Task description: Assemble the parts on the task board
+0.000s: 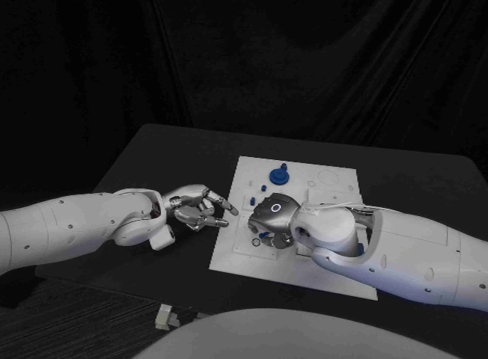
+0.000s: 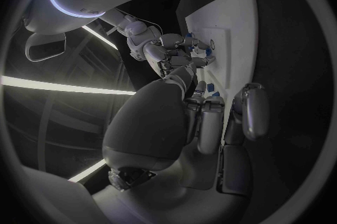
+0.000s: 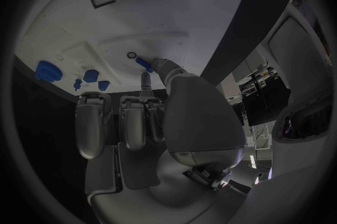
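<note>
In the head view, my right hand (image 1: pixel 275 215) is lowered over the near middle of the white task board (image 1: pixel 332 179) on the black counter (image 1: pixel 417 176), while my left hand (image 1: pixel 201 209) hovers just beside the board's left edge, fingers apart and holding nothing. A large blue part (image 1: pixel 278 176) stands on the board's far area. In the left wrist view, my left hand (image 2: pixel 210 117) points toward the board (image 2: pixel 235 16), where my right hand (image 2: pixel 168 55) works among small blue pieces. In the right wrist view, my right hand (image 3: pixel 151 117) pinches a small blue peg (image 3: pixel 144 62) at its fingertips, held above the board (image 3: pixel 140 10) near a small ring (image 3: pixel 131 55); further blue parts (image 3: pixel 90 76) lie near. I judge the step in hand to be insertion; the next move calls for aligning the peg with its socket.
</note>
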`<state>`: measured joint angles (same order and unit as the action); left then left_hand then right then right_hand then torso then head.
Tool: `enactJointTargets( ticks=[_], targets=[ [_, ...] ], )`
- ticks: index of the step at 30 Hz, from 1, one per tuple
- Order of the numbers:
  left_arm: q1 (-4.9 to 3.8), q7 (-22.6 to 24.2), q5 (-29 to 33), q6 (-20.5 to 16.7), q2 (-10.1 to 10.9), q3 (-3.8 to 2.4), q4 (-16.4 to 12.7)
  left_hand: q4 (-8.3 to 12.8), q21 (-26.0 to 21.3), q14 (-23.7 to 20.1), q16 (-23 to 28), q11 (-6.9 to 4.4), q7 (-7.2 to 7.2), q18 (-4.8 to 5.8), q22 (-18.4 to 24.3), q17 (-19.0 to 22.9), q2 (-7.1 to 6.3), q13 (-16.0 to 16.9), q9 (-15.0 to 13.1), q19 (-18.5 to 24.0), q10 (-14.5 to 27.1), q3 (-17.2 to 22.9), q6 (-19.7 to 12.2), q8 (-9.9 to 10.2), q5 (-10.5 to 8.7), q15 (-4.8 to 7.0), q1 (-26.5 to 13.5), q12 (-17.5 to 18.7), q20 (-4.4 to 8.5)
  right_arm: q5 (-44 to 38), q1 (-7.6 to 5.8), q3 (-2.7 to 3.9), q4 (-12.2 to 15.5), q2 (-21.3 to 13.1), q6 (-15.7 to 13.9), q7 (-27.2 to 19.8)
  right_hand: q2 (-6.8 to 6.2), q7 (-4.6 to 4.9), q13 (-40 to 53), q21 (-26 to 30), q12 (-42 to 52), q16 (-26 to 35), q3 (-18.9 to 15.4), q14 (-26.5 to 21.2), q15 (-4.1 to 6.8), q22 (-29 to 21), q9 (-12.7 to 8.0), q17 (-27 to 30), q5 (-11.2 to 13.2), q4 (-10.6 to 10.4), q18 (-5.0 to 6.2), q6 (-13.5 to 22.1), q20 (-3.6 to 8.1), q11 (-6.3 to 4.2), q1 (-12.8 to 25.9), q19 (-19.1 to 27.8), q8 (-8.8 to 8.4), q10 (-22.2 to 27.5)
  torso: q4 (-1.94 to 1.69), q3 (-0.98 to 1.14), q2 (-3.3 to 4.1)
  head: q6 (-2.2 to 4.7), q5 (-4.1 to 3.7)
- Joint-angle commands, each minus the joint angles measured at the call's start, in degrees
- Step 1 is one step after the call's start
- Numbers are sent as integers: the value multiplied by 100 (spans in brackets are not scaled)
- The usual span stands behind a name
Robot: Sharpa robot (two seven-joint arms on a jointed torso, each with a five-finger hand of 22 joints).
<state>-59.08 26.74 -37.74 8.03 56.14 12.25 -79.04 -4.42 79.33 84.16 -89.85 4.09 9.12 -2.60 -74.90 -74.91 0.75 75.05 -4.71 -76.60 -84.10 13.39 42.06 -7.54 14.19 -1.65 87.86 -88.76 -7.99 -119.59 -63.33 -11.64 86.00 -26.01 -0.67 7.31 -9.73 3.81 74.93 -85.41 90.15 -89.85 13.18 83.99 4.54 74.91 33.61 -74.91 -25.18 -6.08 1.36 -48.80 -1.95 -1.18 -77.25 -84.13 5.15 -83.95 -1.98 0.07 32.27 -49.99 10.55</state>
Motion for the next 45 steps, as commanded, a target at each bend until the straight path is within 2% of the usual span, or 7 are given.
enactJointTargets(
  ticks=[1, 3, 8, 22, 29, 38, 45],
  targets=[
    [-1, 57, 26, 70, -14, -4, -6, -15, -24, 584, -15, 38, 26, -80, -1057, -1509, 51, 1300, 8, 15, -342, 7, 3, -29, 14, -36, 4, 28, -35, 24, 40, -22, -12, 3, 32, 48, 58, 8, 1507, 41, -15, -15, -9, 601, -58, 1335, -41, -1509, 20, 6, -5, -69, -44, 34, 43, -315, -28, -605, 0, -1, 4, -1, 2],
    [-1, 55, 25, 71, -15, -4, -4, -15, -24, 584, -15, 38, 26, -80, -1057, -1509, 51, 1300, 8, 15, -342, 7, 3, -29, 14, -36, 4, 28, -35, 25, 41, -22, -14, 0, 37, 56, 70, 12, 1507, 43, -15, -15, -3, 601, -63, 1335, -62, -1509, 3, 13, -4, -119, -48, 38, 37, -314, -22, -605, -1, 0, 3, -1, 3],
    [-1, 55, 25, 73, -17, -4, -2, -15, -24, 584, -15, 38, 26, -80, -1057, -1509, 51, 1300, 8, 15, -342, 7, 3, -29, 14, -36, 4, 28, -35, 25, 41, -22, -20, -2, 43, 61, 115, -9, 1507, 78, -15, -15, 50, 601, -62, 1323, -109, -1509, -310, 88, 5, -553, -55, 27, 19, -297, 95, -605, -2, -1, 3, -1, 1],
    [-1, 55, 25, 90, -45, -4, 11, -18, -29, 584, -15, 40, 28, -81, -1055, -1509, 51, 1294, 9, 21, -333, 10, 1, -32, 14, -38, 1, 33, -37, 26, 47, -22, -20, -2, 62, 93, 159, -51, 1507, 173, -15, -15, 32, 601, -34, 1292, 24, -1509, -340, 163, 29, -874, -34, -8, 40, -248, 270, -605, -3, -1, 3, -1, 1],
    [-1, 47, 25, 102, -56, -4, 18, -18, -29, 584, -15, 40, 28, -81, -1055, -1509, 51, 1294, 9, 21, -333, 10, 1, -32, 14, -38, 1, 33, -37, 26, 52, -22, -27, -19, -13, 84, 227, -43, 1507, 205, -15, -15, 89, 601, -23, 1282, 84, -1509, -530, 251, 36, -1064, -21, -5, 1, -232, 339, -605, 2, 0, 1, -1, 8],
    [0, 58, 25, 105, -91, -3, 20, 27, -47, 584, -15, 32, 15, -87, -1048, -1509, 44, 1282, 14, 44, -316, 53, -13, -39, 61, -36, 55, 43, -39, 814, 9, -21, 56, -232, -944, -66, 290, -57, 1507, 186, -15, -15, 132, 601, -33, 1290, 138, -1509, -574, 353, 29, -1315, -20, 22, -42, -244, 428, -605, 2, 0, -3, -1, 37],
    [0, 96, 25, 112, -165, -3, 41, 58, -50, 584, -15, 24, 2, -89, -1047, -1509, 31, 1273, 22, 51, -304, 81, -40, -36, 113, -33, 83, 51, -38, 2389, -265, -21, 233, -493, -1429, -489, 312, 13, 1507, 202, -15, -15, 135, 601, -124, 1286, 164, -1509, -588, 397, 30, -1368, -77, 120, -50, -236, 440, -605, 0, 1, 4, -1, 20]
  ],
)
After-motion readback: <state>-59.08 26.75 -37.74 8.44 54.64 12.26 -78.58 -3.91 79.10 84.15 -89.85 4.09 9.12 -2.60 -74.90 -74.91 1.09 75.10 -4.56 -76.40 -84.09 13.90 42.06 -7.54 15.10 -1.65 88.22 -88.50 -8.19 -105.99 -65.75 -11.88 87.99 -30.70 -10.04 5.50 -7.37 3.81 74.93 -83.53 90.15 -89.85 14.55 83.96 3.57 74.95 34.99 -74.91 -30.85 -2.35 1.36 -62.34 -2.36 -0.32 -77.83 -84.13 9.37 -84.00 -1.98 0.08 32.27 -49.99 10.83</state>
